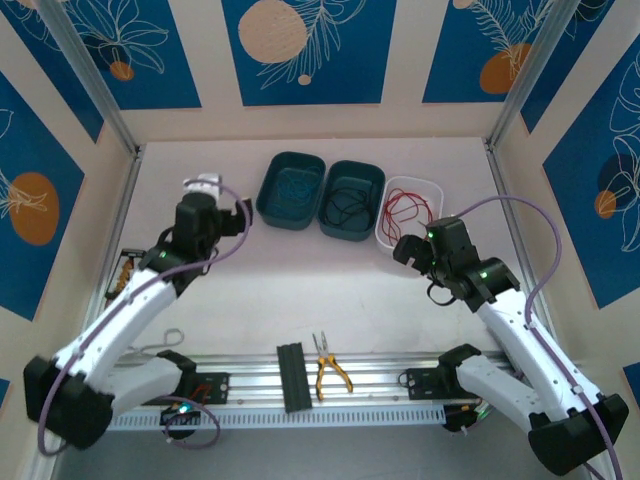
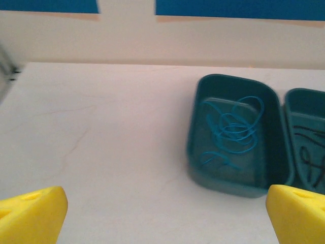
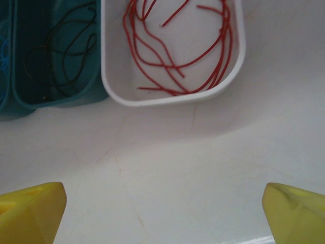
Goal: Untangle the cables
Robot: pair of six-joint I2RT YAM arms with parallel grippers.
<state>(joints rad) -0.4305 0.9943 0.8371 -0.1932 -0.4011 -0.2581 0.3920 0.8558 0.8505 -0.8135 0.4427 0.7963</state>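
Observation:
The cables lie apart in three bins at the back of the table. A blue cable is coiled in the left teal bin. A black cable lies in the middle teal bin. A red cable fills the white bin. My left gripper hangs open and empty over bare table, left of the blue cable's bin. My right gripper is open and empty just in front of the white bin.
Yellow-handled pliers and a black block rest on the aluminium rail at the near edge. Scissors lie near the left arm's base. Patterned walls close in the table on three sides.

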